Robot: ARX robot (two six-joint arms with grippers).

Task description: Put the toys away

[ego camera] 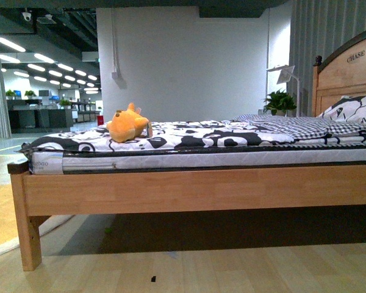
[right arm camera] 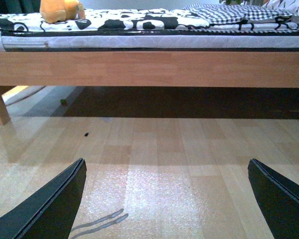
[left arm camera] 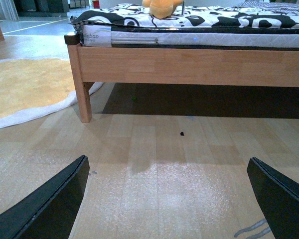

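Note:
An orange-yellow plush toy (ego camera: 127, 124) lies on the black-and-white patterned bedding near the foot end of the bed (ego camera: 189, 189). The left wrist view catches its lower part (left arm camera: 162, 7) at the mattress edge, and the right wrist view shows the toy (right arm camera: 60, 10) too. My left gripper (left arm camera: 167, 199) hangs open over bare wooden floor, well short of the bed. My right gripper (right arm camera: 167, 199) is likewise open above the floor, with nothing between its fingers. Neither arm shows in the front view.
The wooden bed frame has a leg (ego camera: 29, 235) at the foot end and a headboard (ego camera: 348, 67) at the right. A checked blanket (ego camera: 299, 125) and a pillow (ego camera: 354, 110) lie near the headboard. A yellow rug (left arm camera: 25, 89) covers the floor beside the bed's foot.

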